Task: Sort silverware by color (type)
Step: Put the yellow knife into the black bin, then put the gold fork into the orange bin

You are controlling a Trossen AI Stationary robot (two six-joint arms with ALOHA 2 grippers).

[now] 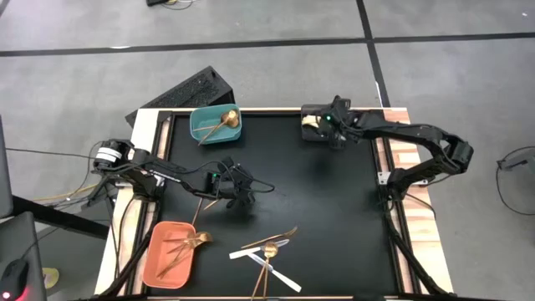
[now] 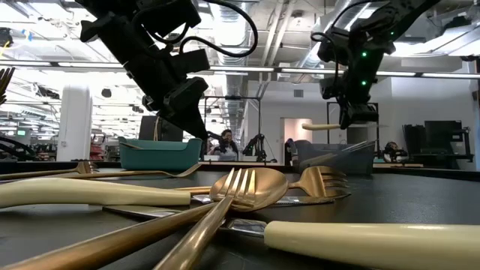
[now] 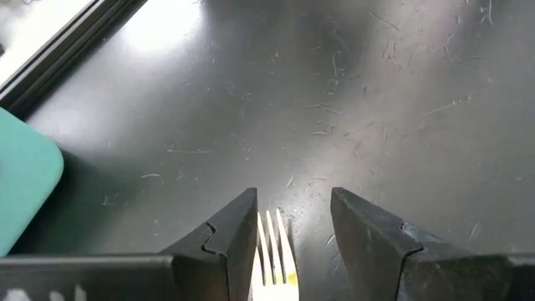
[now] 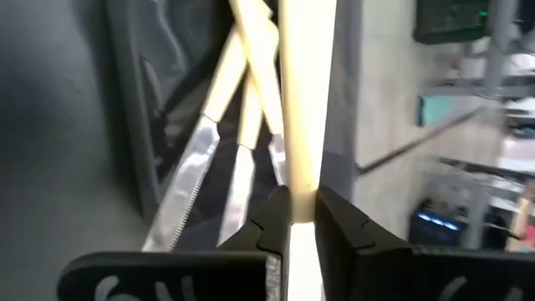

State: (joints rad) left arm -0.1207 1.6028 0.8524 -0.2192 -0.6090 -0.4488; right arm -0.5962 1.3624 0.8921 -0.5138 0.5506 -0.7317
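**One utensil in the air, over its bin**

Near edge of the table: the unsorted pile (image 1: 267,255). Gold fork and spoon crossed over white-handled knives, long axes fanned in several directions. Neither gripper is close to it. The salmon bin (image 1: 157,261) sits at the near left corner with gold pieces already in it.

Mid-table, left side: the left gripper (image 1: 231,194) hangs over the mat, between the salmon bin and the teal bin (image 1: 202,127). Its wrist view shows a gold fork (image 3: 274,251) lying on the mat below the fingers (image 3: 230,242), tines pointing forward along the gripper's own line and jaws open above it. From above, the handle trails back toward the salmon bin, the closer of the two. The teal bin holds a gold spoon (image 1: 224,119). Which bin the fork belongs to I judge undecided from here.

Far edge, right side: the right gripper (image 1: 334,132) is at the black bin (image 1: 306,117). It holds a white-handled knife (image 4: 301,100), narrow jaws nipping the handle. The knife's long axis runs straight ahead of the fingers and over the knives (image 4: 221,134) already lying in that bin, roughly in line with them. The low view shows the pale handle level, above the bin's rim. Judgement: the drop turns on that alignment; released as it lies, the knife should fall lengthwise among its kind.
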